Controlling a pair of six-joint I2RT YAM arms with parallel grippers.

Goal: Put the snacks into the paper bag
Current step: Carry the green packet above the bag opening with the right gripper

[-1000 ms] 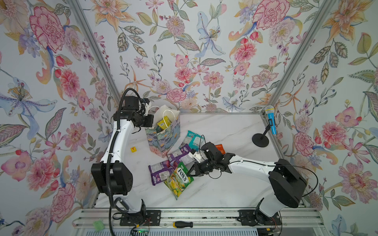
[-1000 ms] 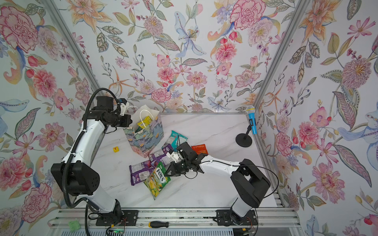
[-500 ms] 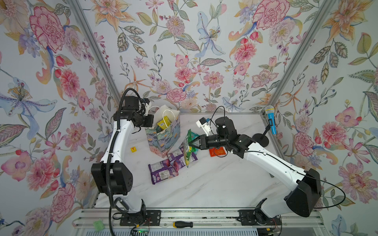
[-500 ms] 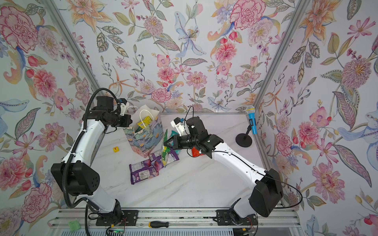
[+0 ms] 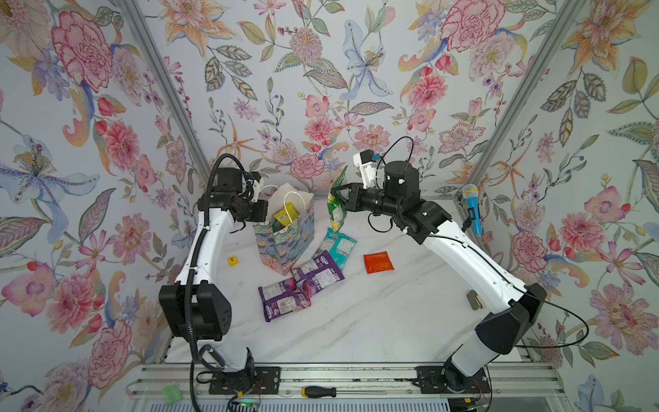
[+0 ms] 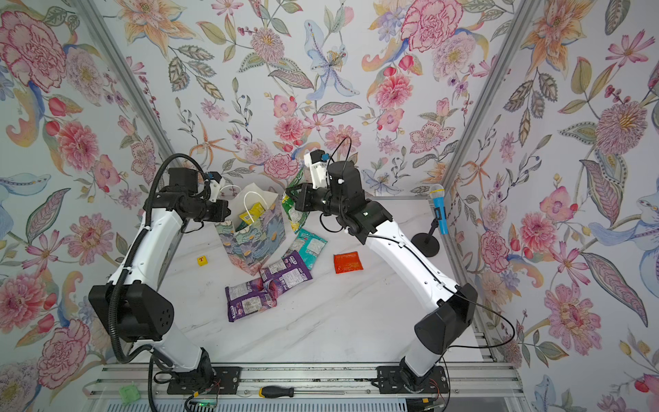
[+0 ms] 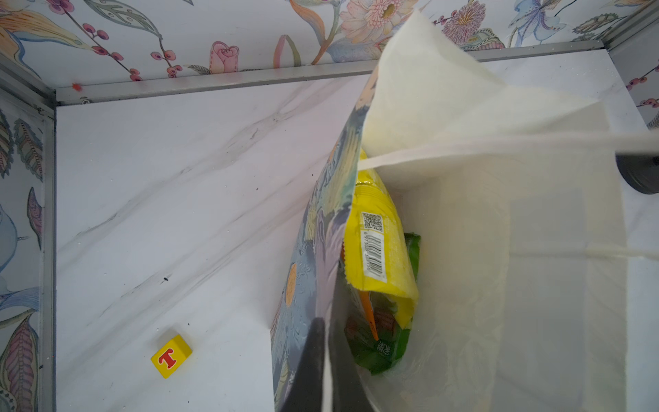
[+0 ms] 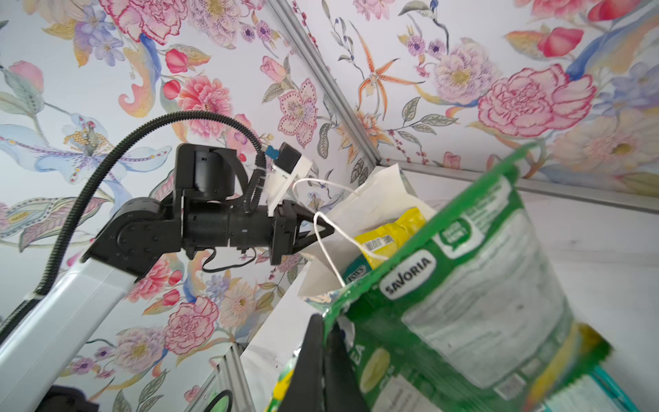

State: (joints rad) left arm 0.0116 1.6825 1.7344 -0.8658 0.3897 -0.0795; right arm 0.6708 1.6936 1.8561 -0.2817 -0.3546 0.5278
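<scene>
The paper bag [image 5: 285,239] [image 6: 255,242] stands upright at the back left, mouth open. My left gripper [image 5: 264,211] [image 7: 325,326] is shut on its near-left rim, one finger inside and one outside. A yellow pouch [image 7: 378,242] and a green pouch [image 7: 387,347] lie inside. My right gripper [image 5: 335,195] [image 6: 290,197] [image 8: 322,323] is shut on the edge of a green snack pouch [image 5: 337,212] [image 8: 463,285], which hangs in the air just right of the bag's mouth. On the table lie a teal pouch [image 5: 338,246], two purple pouches [image 5: 317,273] [image 5: 283,302] and an orange-red packet [image 5: 378,262].
A yellow cube with a red T [image 5: 233,261] [image 7: 171,356] sits left of the bag. A blue toy microphone on a black stand [image 5: 472,208] stands at the back right. A screwdriver [image 5: 317,391] lies on the front rail.
My right gripper took the green pouch from the table beside the purple ones, lifted it and carried it back and up to beside the bag's mouth. The left arm has not moved.
</scene>
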